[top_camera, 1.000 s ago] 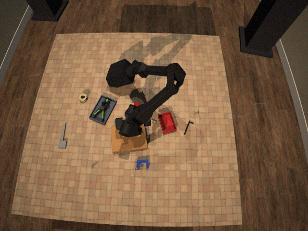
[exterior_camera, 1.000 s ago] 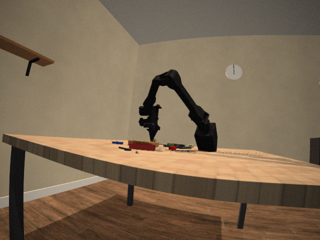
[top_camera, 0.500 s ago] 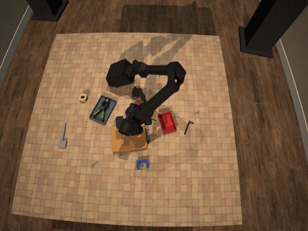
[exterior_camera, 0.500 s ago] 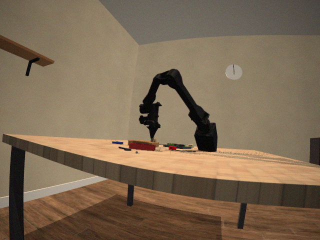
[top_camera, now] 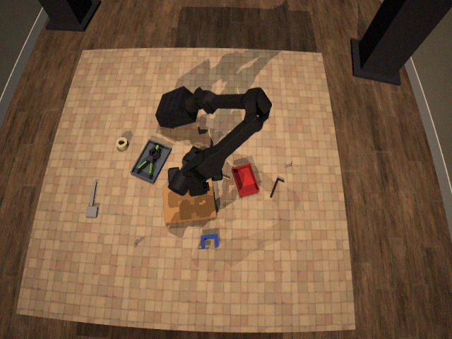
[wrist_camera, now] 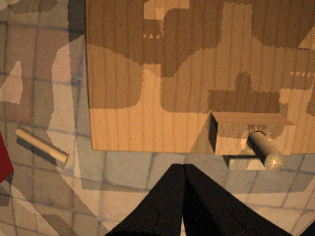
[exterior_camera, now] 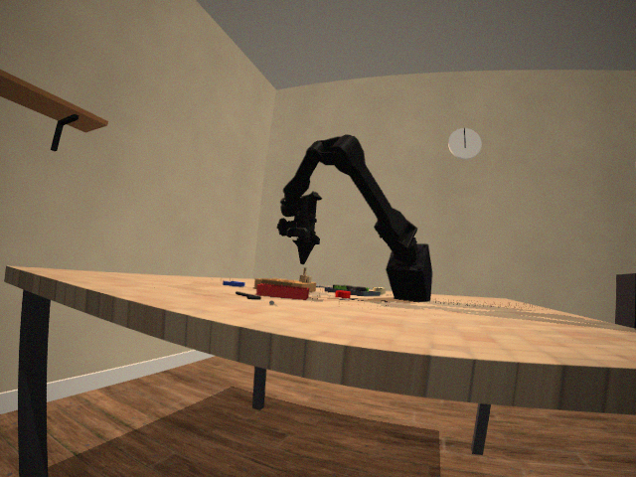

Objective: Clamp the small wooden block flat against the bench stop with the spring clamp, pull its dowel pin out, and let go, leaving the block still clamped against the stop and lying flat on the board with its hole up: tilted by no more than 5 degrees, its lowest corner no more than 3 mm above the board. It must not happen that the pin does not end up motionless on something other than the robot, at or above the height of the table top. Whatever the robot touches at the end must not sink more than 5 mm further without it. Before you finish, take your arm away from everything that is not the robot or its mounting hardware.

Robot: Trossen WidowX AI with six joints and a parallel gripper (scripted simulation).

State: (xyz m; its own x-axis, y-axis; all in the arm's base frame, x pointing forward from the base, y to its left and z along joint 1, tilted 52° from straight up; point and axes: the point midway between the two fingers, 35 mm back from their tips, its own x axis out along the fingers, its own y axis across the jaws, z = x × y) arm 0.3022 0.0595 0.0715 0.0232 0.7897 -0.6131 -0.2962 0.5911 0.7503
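Observation:
The wooden board (top_camera: 188,205) lies on the tiled table top in front of the arm. The small wooden block (wrist_camera: 251,130) sits flat at the board's near edge in the wrist view, with its dowel pin (wrist_camera: 264,148) standing up out of it. My gripper (wrist_camera: 181,173) is shut and empty. It hangs above the table just off the board's edge, left of the block and apart from it. In the side view my gripper (exterior_camera: 304,254) points down a little above the pin (exterior_camera: 304,271). The green and black spring clamp (top_camera: 150,159) lies in a grey tray, left of the board.
A red tray (top_camera: 245,179) stands right of the board, with a hex key (top_camera: 274,188) beyond it. A blue U-shaped piece (top_camera: 209,241) lies in front of the board. A loose dowel (wrist_camera: 41,145), a tape roll (top_camera: 121,143) and a scraper (top_camera: 92,204) lie around.

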